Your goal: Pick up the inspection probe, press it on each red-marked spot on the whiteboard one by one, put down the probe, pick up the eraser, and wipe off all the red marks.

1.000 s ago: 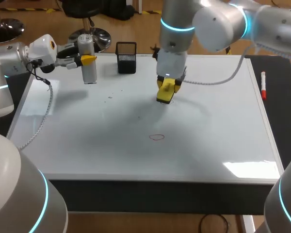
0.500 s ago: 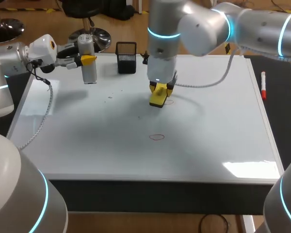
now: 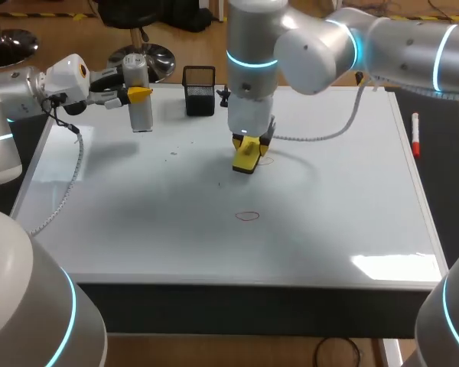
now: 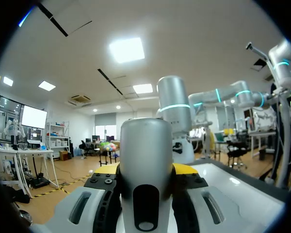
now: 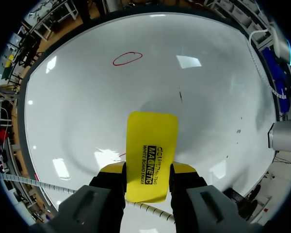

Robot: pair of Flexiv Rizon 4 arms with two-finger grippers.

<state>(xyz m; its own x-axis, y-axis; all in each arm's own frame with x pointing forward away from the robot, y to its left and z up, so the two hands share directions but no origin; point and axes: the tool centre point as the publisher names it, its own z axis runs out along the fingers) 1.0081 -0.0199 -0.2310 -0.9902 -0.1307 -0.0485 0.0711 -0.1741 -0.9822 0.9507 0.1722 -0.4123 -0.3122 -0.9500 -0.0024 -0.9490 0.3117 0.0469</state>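
The grey cylindrical probe (image 3: 140, 103) stands upright over the whiteboard's (image 3: 329, 214) back left part. My left gripper (image 3: 137, 94) is shut on it from the side; in the left wrist view the probe (image 4: 146, 160) fills the gap between the yellow-tipped fingers. My right gripper (image 3: 248, 147) points down at the board's middle back, shut on the yellow eraser (image 3: 245, 157), which is still above the surface. A faint red trace (image 3: 265, 160) lies just right of the eraser. A red oval mark (image 3: 247, 216) sits nearer the front; in the right wrist view this oval (image 5: 127, 58) is well ahead of the eraser (image 5: 150, 150).
A black mesh pen holder (image 3: 199, 90) stands at the back edge between the two grippers. A red marker (image 3: 415, 134) lies on the dark surface right of the board. The left arm's coiled cable (image 3: 70, 180) hangs over the board's left edge. Small dark specks (image 3: 174, 153) dot the board.
My right arm has carried the eraser leftward and lower over the board, uncovering a faint red trace at its right. The left arm and the probe have not moved.
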